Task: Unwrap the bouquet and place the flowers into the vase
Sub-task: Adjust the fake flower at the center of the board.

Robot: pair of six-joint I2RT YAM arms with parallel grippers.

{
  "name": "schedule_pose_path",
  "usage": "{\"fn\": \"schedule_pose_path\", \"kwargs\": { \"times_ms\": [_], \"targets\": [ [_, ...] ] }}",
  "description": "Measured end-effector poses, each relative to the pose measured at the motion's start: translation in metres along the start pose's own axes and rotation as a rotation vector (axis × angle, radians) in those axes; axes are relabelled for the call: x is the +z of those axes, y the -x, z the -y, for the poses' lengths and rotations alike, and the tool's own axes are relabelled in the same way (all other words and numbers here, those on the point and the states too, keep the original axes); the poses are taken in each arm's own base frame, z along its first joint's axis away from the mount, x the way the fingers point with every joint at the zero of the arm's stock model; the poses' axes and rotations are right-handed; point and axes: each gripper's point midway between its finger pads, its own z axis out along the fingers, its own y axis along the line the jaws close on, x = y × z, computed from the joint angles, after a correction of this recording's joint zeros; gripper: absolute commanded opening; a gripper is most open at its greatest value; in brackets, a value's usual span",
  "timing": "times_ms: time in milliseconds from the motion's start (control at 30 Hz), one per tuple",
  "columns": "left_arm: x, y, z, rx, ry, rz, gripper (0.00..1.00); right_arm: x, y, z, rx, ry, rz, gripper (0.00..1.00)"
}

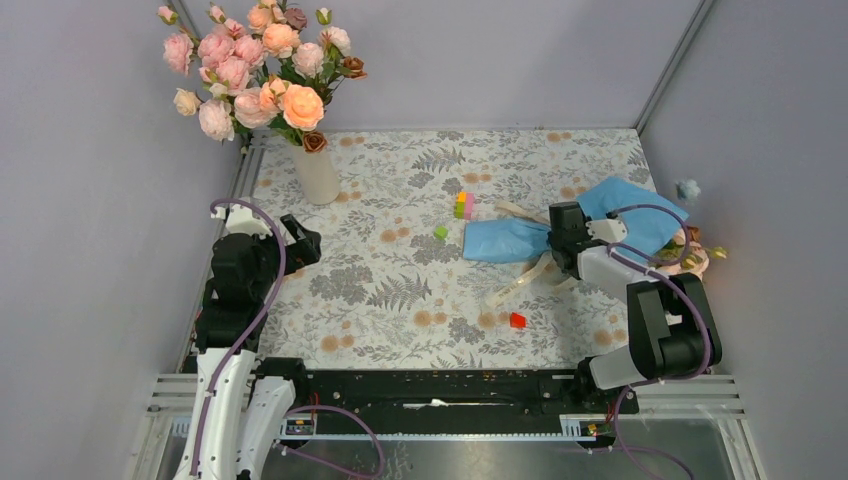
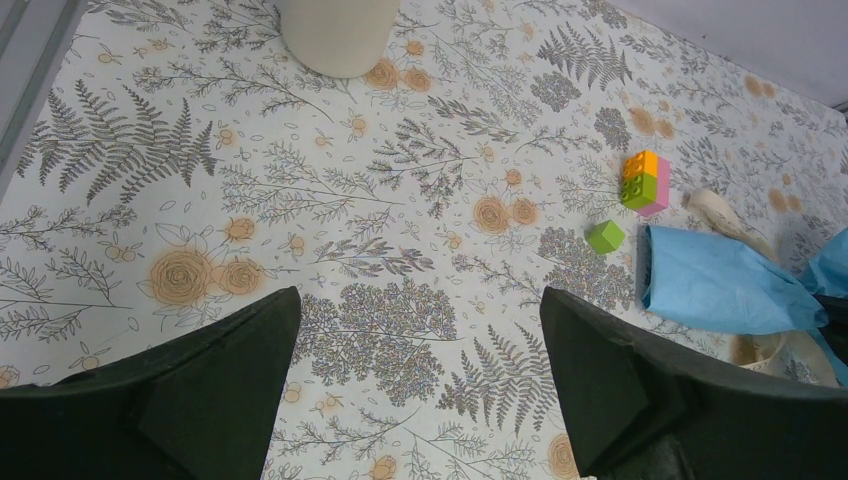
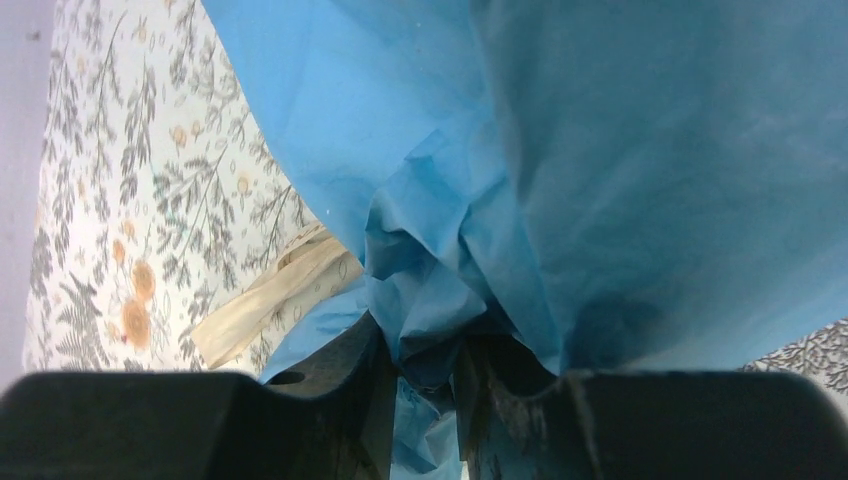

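The left gripper hangs over the left side of the table, its jaws as wide apart as they go and holding nothing. In the left wrist view its two dark fingers frame a bare patch of the patterned cloth. Straight ahead of it, a little to its left, stands the vase, upright, with a bunch of pink and peach flowers standing in it. Only the vase's base shows to the wrist camera.

Ahead and to the right of that gripper lie a stacked block and, nearer, a green block. A red block lies apart from them, to the left of the right arm's base.

The right gripper is down on the bouquet, which lies flat on the right side of the table. Its jaws are narrow, and a bunched fold of the light blue paper is pinched between its fingers. The rest of the paper spreads ahead of and above the gripper in its wrist view. To the gripper's left a cream ribbon trails loose on the cloth. The bouquet's blooms poke out behind the gripper at the table's right edge.
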Motion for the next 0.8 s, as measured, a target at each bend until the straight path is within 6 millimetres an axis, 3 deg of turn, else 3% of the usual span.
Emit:
{"fn": "schedule_pose_path", "kwargs": {
  "times_ms": [167,533,667,800],
  "targets": [
    [0.000,0.000,0.001,0.000,-0.003,-0.001,0.99,-0.011,-0.022,-0.008,-0.081,0.078,-0.048,0.28],
    [-0.001,-0.004,0.008,0.009,-0.053,-0.013,0.99,-0.064,-0.094,-0.028,-0.361,0.279,-0.209,0.35],
    [-0.001,-0.008,0.011,0.018,-0.069,-0.017,0.99,-0.082,-0.104,-0.021,-0.460,0.325,-0.234,0.50],
    [-0.002,-0.014,0.026,0.035,-0.125,-0.037,0.99,-0.095,-0.093,-0.011,-0.509,0.339,-0.225,0.77]
  ]
}}
